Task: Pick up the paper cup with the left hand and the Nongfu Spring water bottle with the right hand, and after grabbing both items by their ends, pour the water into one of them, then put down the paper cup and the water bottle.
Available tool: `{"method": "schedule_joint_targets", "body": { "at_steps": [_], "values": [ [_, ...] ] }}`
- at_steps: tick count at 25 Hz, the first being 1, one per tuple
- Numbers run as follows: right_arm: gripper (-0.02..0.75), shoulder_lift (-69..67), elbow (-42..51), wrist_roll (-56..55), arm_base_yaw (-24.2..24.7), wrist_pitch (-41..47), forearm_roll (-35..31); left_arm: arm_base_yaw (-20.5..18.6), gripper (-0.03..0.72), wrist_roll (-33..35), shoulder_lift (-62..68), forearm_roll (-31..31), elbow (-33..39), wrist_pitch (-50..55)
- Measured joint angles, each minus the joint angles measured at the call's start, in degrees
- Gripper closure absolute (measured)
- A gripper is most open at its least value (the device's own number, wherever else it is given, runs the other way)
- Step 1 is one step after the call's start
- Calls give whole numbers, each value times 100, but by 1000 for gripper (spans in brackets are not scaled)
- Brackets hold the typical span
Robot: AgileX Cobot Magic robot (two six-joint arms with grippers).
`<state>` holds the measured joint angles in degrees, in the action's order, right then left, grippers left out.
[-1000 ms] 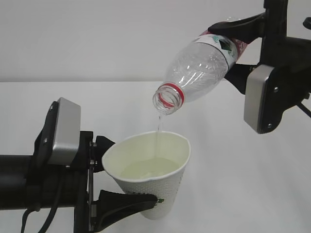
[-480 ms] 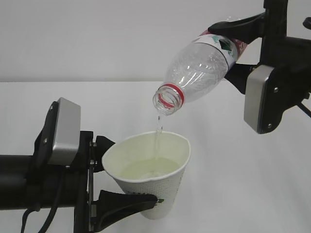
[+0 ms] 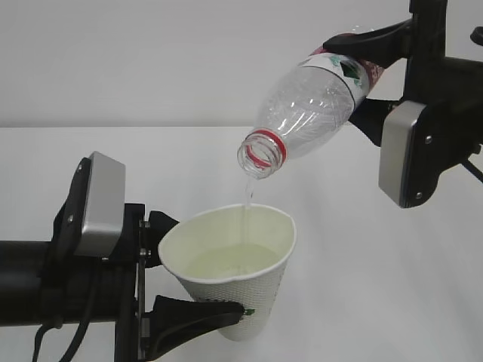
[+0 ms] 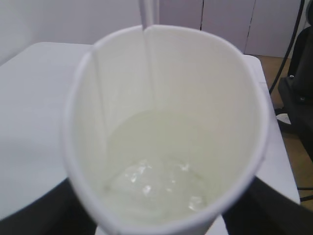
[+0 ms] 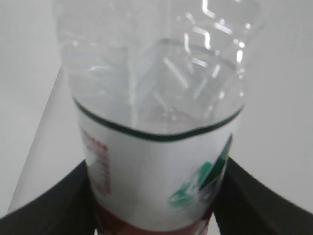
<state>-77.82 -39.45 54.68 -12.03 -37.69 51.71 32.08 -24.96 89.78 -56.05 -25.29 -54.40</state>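
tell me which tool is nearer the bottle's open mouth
Left. The left tool grips the paper cup right below the mouth; the right tool grips the bottle's far, base end.

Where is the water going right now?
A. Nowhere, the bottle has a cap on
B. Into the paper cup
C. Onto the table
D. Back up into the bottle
B. A thin stream of water falls from the open mouth of the tilted Nongfu Spring water bottle straight into the paper cup, which already holds a pool of it.
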Motion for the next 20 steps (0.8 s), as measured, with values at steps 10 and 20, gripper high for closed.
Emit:
{"method": "schedule_joint_targets", "body": {
  "at_steps": [10,20],
  "values": [
    [258,0,0,6,0,0,0,0,177,9,0,0,0,0],
    [258,0,0,61,0,-10,0,0,177,9,0,0,0,0]
  ]
}}
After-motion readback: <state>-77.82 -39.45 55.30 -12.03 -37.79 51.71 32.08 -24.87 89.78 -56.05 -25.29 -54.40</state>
